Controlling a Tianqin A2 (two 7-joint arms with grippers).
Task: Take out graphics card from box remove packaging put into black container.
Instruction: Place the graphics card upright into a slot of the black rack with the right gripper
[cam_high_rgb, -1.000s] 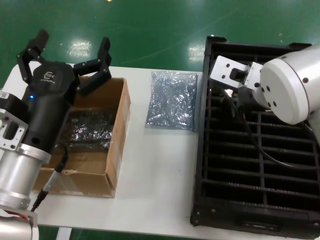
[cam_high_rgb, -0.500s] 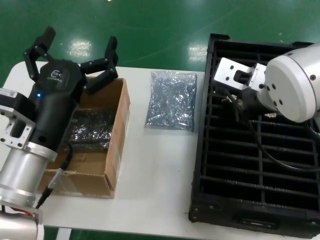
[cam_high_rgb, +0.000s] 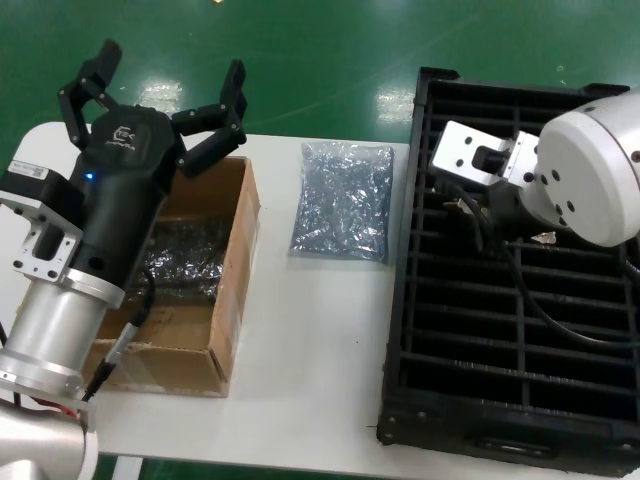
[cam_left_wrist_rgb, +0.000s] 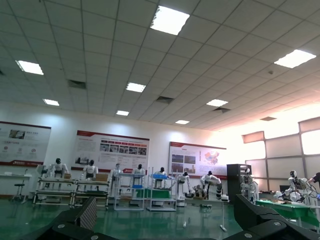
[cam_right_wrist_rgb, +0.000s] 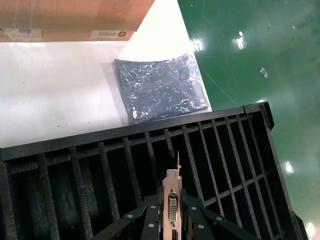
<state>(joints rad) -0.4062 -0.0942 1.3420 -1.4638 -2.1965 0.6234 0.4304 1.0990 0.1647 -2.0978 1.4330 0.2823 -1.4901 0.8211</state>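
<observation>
Pinching the graphics card (cam_right_wrist_rgb: 171, 200) by its silver end bracket, the right gripper (cam_right_wrist_rgb: 170, 220) hangs over the far part of the black container (cam_high_rgb: 430, 330), which fills the right side of the white table (cam_high_rgb: 310, 340). The wrist view shows the card upright between the dark fingers (cam_right_wrist_rgb: 150, 216), its small connector facing the camera, above the ribbed slots; whether its lower edge touches a slot cannot be told. In the head view the right gripper (cam_high_rgb: 470, 190) is largely hidden behind its own white wrist housing.

On the left, the left gripper (cam_high_rgb: 160, 110) is raised above the far end of the box (cam_high_rgb: 235, 290), its black fingers (cam_high_rgb: 215, 135) spread wide and holding nothing. Its wrist camera looks out across the hall, with only the fingertips (cam_left_wrist_rgb: 90, 214) at the edge of the picture.

The open box sits at the table's left side with dark, glossy bagged boards (cam_high_rgb: 185, 262) lying inside. Between box and container, the crinkly silver-grey bag (cam_high_rgb: 343, 200) lies flat on the table toward the far edge, apart from both.
</observation>
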